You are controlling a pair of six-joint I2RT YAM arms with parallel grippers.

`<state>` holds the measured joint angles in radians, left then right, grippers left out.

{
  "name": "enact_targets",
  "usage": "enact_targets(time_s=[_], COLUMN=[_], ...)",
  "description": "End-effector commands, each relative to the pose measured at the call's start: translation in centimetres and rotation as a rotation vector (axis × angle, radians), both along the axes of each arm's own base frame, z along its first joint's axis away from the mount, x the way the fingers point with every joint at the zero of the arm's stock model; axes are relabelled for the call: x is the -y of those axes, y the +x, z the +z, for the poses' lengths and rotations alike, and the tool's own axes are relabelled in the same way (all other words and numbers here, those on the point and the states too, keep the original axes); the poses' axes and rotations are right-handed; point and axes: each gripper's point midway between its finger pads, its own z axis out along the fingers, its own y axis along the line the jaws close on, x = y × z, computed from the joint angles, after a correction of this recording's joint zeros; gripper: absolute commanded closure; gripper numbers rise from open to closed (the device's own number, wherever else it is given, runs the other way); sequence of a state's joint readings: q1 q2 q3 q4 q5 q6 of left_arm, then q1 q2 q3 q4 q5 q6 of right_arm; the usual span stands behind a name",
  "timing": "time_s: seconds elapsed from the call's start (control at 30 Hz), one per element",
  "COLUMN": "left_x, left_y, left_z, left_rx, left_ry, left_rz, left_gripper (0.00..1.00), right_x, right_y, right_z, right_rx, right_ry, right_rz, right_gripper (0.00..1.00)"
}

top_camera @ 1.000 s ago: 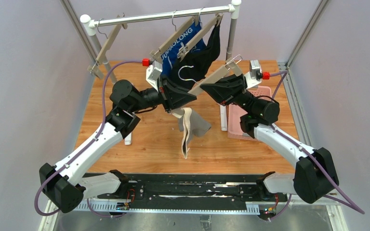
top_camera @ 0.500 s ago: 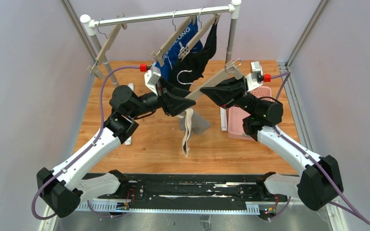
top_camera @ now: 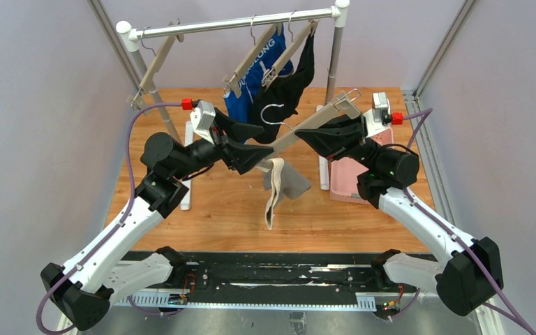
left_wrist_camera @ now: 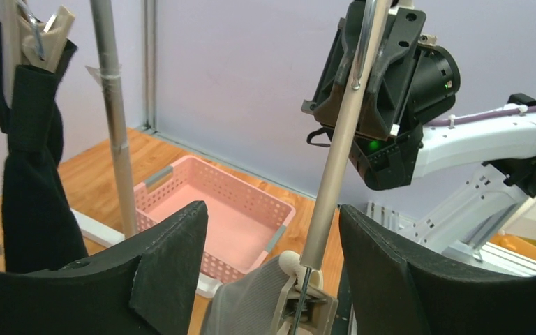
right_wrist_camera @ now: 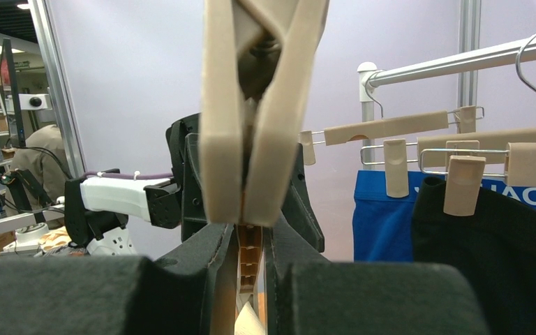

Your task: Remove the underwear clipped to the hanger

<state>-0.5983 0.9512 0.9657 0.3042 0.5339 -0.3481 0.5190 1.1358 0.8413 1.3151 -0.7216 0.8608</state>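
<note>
Grey briefs (top_camera: 280, 185) hang limp over the table (top_camera: 202, 209), mid-workspace, off the low end of a tilted hanger (top_camera: 307, 125). In the left wrist view the grey cloth (left_wrist_camera: 244, 307) sits at the bottom clip (left_wrist_camera: 306, 303) of that hanger (left_wrist_camera: 335, 167); whether the clip bites the cloth is hard to tell, as it is cut off by the frame edge. The hanger's high end points to the back right, and its hook is off the rail.

Right gripper (top_camera: 308, 137) is clenched on the hanger bar. In the right wrist view its fingers (right_wrist_camera: 209, 269) press on both sides of the wood, with the hanger's other clip (right_wrist_camera: 251, 112) sticking up just in front of the lens, nothing in it.

Left gripper (top_camera: 257, 144) is released, jaws spread wide. In its own view the two fingers (left_wrist_camera: 171, 258) flank the bottom clip and the bar, with no contact visible.

Blue briefs (top_camera: 251, 87) with white lettering and black briefs (top_camera: 294, 80) are clipped to their own hangers on the rail (top_camera: 237, 23) at the back, side by side, black to the right. The right wrist view shows both, blue (right_wrist_camera: 384, 216) and black (right_wrist_camera: 495, 244).

Pink basket (top_camera: 347, 176) sits on the table at right, just beside the right arm.
</note>
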Motion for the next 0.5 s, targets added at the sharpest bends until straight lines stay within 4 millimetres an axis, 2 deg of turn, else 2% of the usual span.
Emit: enact_targets(time_s=[0.0,0.33,0.4,0.47], left_x=[0.4,0.2,0.1,0.2], left_y=[-1.2,-3.5,-3.6,-3.5], left_z=[-1.1,-2.4,-2.7,-3.0], left_rx=[0.006,0.028,0.03,0.029], left_ry=[0.029,0.05,0.054,0.061], left_rz=[-0.076,-0.158,-0.156,-0.155], left_gripper=[0.25,0.26,0.3,0.39], right_x=[0.5,0.4,0.3,0.3], right_y=[-1.7,-1.2,-1.1,-1.0], right_z=[1.2,1.1,1.1,1.1], right_rx=[0.069,0.063,0.061,0.059], right_ry=[0.028,0.025,0.027,0.033], right_rz=[0.007,-0.016,-0.013,-0.008], right_gripper=[0.99,0.99,0.99,0.99])
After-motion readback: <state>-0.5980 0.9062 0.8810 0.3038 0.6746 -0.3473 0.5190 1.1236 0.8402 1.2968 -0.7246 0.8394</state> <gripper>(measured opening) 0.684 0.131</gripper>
